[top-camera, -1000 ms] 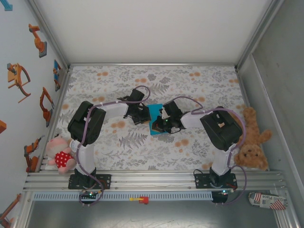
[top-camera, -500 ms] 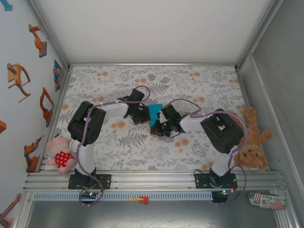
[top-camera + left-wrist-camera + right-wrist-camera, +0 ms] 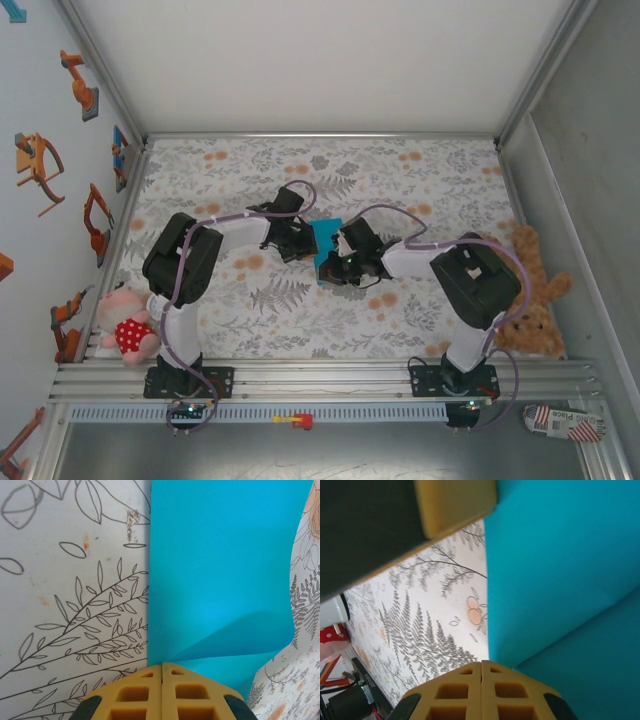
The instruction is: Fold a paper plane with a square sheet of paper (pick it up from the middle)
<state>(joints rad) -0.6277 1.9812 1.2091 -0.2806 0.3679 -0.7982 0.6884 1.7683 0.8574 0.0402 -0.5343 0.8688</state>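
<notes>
In the middle of the tabletop (image 3: 420, 190), the left gripper (image 3: 161, 669) and the right gripper (image 3: 481, 665) are both shut at the square sheet of paper (image 3: 220, 570).

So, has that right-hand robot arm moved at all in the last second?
Yes, slightly. In the top view the right arm's black elbow has slid outward and toward the near edge, closer to the brown teddy bear.

The paper (image 3: 220, 570) is turquoise, the tablecloth (image 3: 65, 580) grey-leaved floral.
</notes>
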